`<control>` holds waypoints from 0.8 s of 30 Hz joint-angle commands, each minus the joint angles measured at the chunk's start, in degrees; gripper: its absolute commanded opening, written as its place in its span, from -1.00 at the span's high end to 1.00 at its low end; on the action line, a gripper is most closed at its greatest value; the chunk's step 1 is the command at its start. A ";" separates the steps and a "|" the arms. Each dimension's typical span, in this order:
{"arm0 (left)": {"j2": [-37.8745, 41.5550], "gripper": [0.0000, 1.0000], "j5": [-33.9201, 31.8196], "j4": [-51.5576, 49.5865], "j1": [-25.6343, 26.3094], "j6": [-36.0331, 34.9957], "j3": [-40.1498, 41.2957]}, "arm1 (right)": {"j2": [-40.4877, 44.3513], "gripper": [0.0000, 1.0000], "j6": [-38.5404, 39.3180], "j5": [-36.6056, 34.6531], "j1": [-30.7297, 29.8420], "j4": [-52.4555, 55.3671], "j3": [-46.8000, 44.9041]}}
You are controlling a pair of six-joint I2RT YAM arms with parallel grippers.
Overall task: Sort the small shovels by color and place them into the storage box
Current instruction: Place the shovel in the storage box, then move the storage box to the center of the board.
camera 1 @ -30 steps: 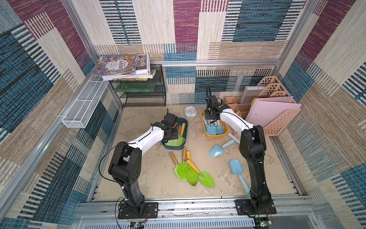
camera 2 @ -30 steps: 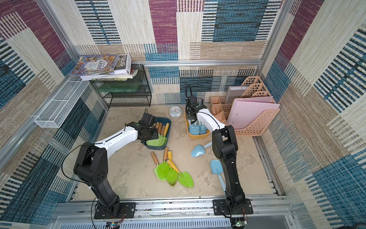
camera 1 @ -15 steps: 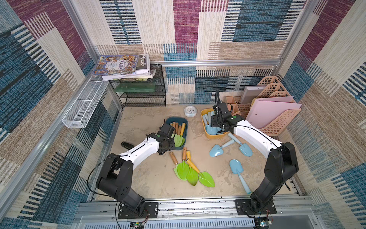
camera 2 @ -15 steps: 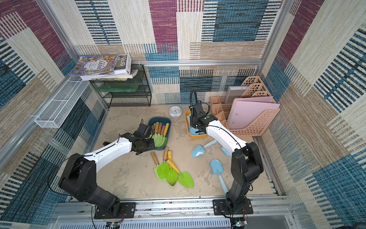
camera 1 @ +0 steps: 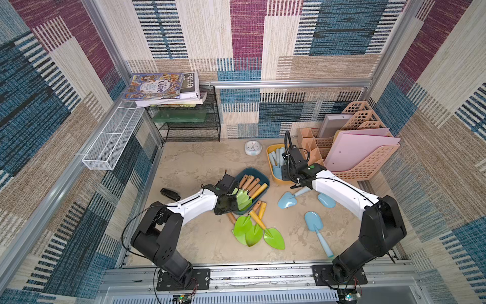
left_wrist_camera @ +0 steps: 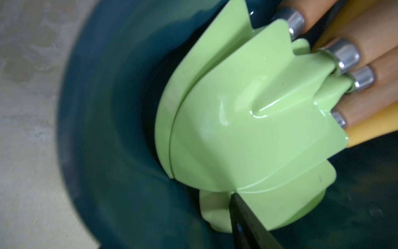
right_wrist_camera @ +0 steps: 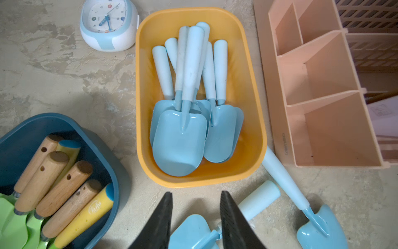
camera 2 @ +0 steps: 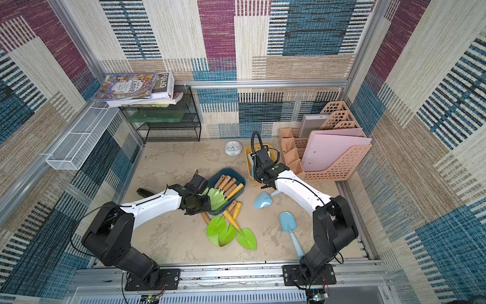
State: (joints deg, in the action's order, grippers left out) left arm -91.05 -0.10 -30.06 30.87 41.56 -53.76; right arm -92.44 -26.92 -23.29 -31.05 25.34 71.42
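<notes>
**Both arms down at the bins, shovels of both colors loose on the table**

Right gripper [right_wrist_camera: 196, 195] hangs low over the tabletop [camera 1: 200, 237], just off the near end of the yellow bin [right_wrist_camera: 255, 151]. Its two fingers stand apart with nothing pinched between them. One pale blue shovel [right_wrist_camera: 189, 234] lies right beneath, blade showing in the gap and handle running off under one finger. Whether they touch is not clear. The yellow bin holds a heap of blue shovels [right_wrist_camera: 179, 142], blades toward the arm. A second loose blue shovel [right_wrist_camera: 318, 226] lies beside it, handle end right against the bin's corner. A third blue shovel [camera 1: 314, 223] sits nearer the front edge, well apart from both bins.

Left gripper [camera 1: 228, 204] is down at the near end of the dark blue bin [camera 1: 259, 175]. Its wrist view is filled by stacked green blades [left_wrist_camera: 247, 129] inside the bin, with wood and yellow handles behind. Only one black finger [left_wrist_camera: 247, 224] shows, its tip at the lowest blade. Cannot tell how wide this gripper stands, nor whether it has hold of anything.

Loose green shovels [camera 1: 253, 231] lie clustered on the table just in front of the dark blue bin, blades overlapping and handles pointing back at it. A clock [camera 1: 253, 148] stands beside the yellow bin's far end, and a peach organizer [camera 1: 365, 164] is on its other side.
</notes>
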 commanded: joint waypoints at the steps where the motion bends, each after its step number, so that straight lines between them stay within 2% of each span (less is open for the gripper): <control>1: 0.71 -0.14 -0.69 -1.12 0.15 1.01 -0.40 | -0.04 0.21 0.01 -1.50 -0.04 -1.36 0.02; 4: 0.05 -0.08 -0.77 -1.12 0.28 0.84 -1.41 | -0.25 0.21 0.20 -1.58 -0.01 -1.68 -0.10; 8: -2.64 0.39 -0.65 -1.86 0.28 0.63 -3.87 | 0.08 0.21 0.19 -1.63 0.02 -1.82 -0.59; 13: -5.63 0.69 0.10 -2.31 0.31 2.16 -5.90 | 1.18 0.21 0.20 -1.26 0.11 -2.07 -1.99; 18: -6.61 0.86 0.80 -1.67 0.26 4.70 -7.18 | 2.94 0.20 0.44 -0.88 0.03 -3.40 -4.21; 20: -6.94 1.00 0.75 -2.13 0.30 5.39 -7.88 | 3.40 0.20 0.71 -1.05 0.03 -3.82 -4.87; 24: -6.71 1.00 -1.69 -4.63 0.23 7.20 -9.25 | 4.44 0.20 1.72 -0.82 0.06 -5.06 -6.43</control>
State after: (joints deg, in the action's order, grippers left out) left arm -97.84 0.03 -31.90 31.20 46.44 -62.37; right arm -88.68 -26.00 -23.99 -30.96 22.28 65.69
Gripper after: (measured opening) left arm 0.230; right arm 0.398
